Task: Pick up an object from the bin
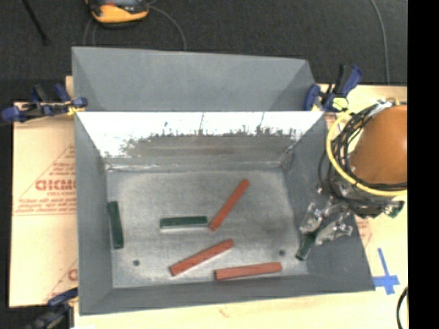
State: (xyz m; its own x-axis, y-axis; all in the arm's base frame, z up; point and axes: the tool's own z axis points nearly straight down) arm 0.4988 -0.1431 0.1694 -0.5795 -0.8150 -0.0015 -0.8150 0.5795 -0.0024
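My gripper (317, 233) hangs over the right sloping wall of the bin, below the orange-domed wrist. A short dark green bar (303, 248) sticks out down-left from between its metal fingers, tilted, its lower end near the bin's right floor edge; the gripper is shut on it. Nearest on the floor lies a red bar (247, 271) along the front edge. Another red bar (230, 204) rests slanted in the middle.
A third red bar (202, 257) lies slanted at the front centre. One green bar (183, 221) lies flat mid-floor, another green bar (115, 225) stands lengthwise by the left wall. Bare floor spreads across the back.
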